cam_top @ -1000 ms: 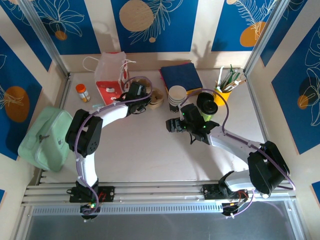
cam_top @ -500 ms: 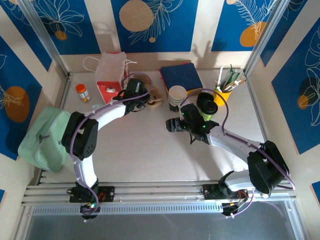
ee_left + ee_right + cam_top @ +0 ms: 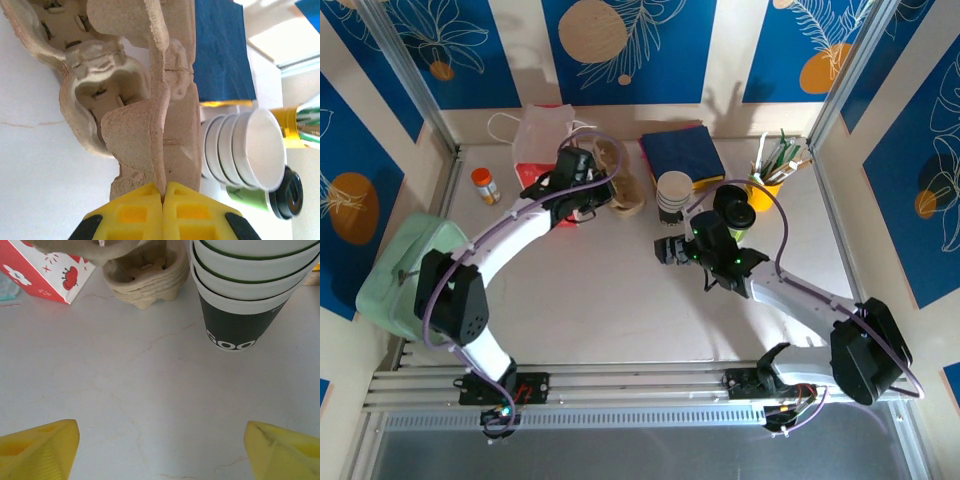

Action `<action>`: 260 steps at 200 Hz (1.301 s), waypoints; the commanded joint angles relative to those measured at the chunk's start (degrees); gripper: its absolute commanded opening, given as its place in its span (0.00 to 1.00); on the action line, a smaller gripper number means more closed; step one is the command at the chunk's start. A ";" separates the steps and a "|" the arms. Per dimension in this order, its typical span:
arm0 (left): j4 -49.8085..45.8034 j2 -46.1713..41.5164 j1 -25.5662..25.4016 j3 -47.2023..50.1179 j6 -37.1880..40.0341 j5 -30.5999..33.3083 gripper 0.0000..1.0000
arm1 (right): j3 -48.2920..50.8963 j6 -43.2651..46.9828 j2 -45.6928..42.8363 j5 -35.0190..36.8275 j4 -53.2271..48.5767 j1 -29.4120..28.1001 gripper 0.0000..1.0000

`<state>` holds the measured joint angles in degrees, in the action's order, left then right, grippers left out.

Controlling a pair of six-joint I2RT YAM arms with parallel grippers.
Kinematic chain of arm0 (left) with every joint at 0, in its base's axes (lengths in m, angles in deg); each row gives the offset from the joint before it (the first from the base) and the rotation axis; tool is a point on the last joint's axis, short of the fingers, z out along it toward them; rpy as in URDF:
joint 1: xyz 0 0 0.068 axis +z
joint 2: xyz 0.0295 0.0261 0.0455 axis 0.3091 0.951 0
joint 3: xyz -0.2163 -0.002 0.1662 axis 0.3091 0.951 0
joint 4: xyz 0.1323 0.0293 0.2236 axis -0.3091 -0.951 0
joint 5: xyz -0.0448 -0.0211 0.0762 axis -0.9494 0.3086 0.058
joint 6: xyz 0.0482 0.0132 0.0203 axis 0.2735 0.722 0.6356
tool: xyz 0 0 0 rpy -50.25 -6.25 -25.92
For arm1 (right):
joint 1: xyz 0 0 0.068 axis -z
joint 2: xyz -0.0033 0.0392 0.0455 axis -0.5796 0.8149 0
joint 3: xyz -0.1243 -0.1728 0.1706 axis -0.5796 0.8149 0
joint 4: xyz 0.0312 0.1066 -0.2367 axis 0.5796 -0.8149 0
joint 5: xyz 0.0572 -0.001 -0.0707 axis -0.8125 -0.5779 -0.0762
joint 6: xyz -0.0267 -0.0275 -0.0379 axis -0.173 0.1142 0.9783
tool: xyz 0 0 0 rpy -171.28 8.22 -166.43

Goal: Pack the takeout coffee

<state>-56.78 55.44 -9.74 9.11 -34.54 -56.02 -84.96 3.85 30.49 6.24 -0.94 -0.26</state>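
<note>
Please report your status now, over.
Left gripper shut on cup carrier. Right gripper open, facing cup stack. Cups untouched, nothing in between.

The stack of cups (image 3: pixel 673 195) stood between the carrier pile (image 3: pixel 632 203) on its left and the lids (image 3: pixel 733 208) on its right, with napkins (image 3: pixel 682 153) behind it. A single carrier (image 3: pixel 150 125) hung above the pile's left side. The bag (image 3: pixel 542 135) stood further left.

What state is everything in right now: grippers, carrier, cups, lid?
left gripper: shut on cup carrier's rim
right gripper: open, empty, over bare table
cup carrier: held, tilted on edge
carrier stack: nested on table
paper cups: nested, upright, unlidded
black lid: on a green cup
</note>
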 commanded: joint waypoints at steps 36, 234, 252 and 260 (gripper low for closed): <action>-19.12 -10.99 0.38 -0.09 17.23 -6.74 0.00 | 5.58 6.47 -9.94 -12.10 6.00 -0.45 0.86; -42.23 -24.66 0.24 5.28 35.92 -36.48 0.00 | -33.62 14.24 6.62 -3.75 -38.33 -18.24 0.84; -42.14 -25.20 0.24 5.78 36.13 -37.08 0.00 | -34.48 14.66 7.53 -2.53 -38.88 -19.34 0.84; -41.97 -25.45 0.24 5.96 36.15 -37.44 0.00 | -34.77 14.83 8.01 -1.83 -38.94 -19.75 0.84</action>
<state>-97.63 31.55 -9.74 14.27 -0.49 -89.96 -117.15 17.54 37.46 0.18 -36.52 -18.82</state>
